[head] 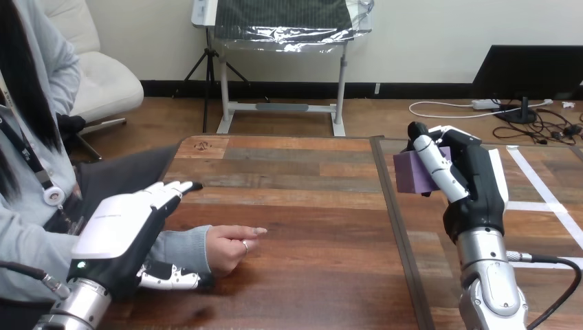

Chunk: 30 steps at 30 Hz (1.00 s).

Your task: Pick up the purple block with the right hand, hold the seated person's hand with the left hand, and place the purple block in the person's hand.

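Clamps the purple block (410,172) in the right hand (474,180), raised well apart from the person's hand (232,249), poises the left hand (118,228) straight-fingered over the person's forearm (182,249); probably calls next for grasping that hand, then delivery.

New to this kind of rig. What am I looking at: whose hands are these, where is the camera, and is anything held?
The camera sits on a humanoid robot's head, looking down across a wooden table. The black-and-white machine hands are its own. Its right hand has fingers curled round a purple block, held above the table. Its left hand, fingers straight, is over the sleeved wrist of a person seated at the left; I cannot tell if they touch. The person's hand rests on the table.
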Each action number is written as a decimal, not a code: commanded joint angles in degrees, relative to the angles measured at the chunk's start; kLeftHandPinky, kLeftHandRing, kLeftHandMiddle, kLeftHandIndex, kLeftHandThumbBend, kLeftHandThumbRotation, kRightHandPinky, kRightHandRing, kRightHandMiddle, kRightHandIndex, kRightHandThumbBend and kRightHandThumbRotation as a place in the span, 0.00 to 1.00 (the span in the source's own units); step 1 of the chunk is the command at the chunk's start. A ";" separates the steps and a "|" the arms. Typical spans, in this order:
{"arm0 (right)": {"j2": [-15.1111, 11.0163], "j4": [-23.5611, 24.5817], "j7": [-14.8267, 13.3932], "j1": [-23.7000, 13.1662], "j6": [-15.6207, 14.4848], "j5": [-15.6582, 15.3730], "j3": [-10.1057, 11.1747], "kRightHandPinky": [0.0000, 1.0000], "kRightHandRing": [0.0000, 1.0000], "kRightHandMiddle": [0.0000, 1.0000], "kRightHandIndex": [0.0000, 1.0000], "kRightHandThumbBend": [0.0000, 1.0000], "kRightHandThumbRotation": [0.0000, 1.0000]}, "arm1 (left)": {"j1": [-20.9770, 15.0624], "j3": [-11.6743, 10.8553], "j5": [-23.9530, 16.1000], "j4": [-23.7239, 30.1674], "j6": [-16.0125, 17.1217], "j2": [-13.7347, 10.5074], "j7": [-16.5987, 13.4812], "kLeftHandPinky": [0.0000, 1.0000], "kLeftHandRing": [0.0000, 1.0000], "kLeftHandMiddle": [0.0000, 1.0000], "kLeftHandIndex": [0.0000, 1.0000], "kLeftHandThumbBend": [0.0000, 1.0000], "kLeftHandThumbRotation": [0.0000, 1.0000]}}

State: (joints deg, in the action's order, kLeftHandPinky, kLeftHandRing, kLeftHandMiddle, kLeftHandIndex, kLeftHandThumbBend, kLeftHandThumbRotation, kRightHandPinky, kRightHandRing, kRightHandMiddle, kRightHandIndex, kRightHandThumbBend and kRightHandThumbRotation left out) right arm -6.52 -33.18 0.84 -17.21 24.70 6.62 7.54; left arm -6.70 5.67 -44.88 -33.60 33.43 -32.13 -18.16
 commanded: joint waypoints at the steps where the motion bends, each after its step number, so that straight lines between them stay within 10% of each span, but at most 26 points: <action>1: 0.43 5.22 0.40 -1.29 -0.38 0.69 0.42 0.01 0.05 0.10 0.15 0.25 0.38 | -5.00 2.09 -0.86 -2.59 0.43 -2.37 -1.83 0.84 0.88 0.88 0.86 1.00 0.37; 30: 0.48 14.36 2.46 2.63 -5.72 3.77 0.88 0.00 0.04 0.09 0.14 0.27 0.42 | -11.04 10.89 -3.45 -18.60 0.08 -3.87 -7.75 0.75 0.77 0.76 0.76 1.00 0.36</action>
State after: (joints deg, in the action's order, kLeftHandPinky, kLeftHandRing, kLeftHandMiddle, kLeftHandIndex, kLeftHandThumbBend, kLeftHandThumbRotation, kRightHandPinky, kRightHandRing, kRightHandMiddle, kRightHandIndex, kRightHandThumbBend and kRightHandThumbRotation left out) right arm -6.37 -23.17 2.72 -12.84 19.40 9.21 7.73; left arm -13.59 14.08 -46.95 -48.76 33.99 -35.04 -24.44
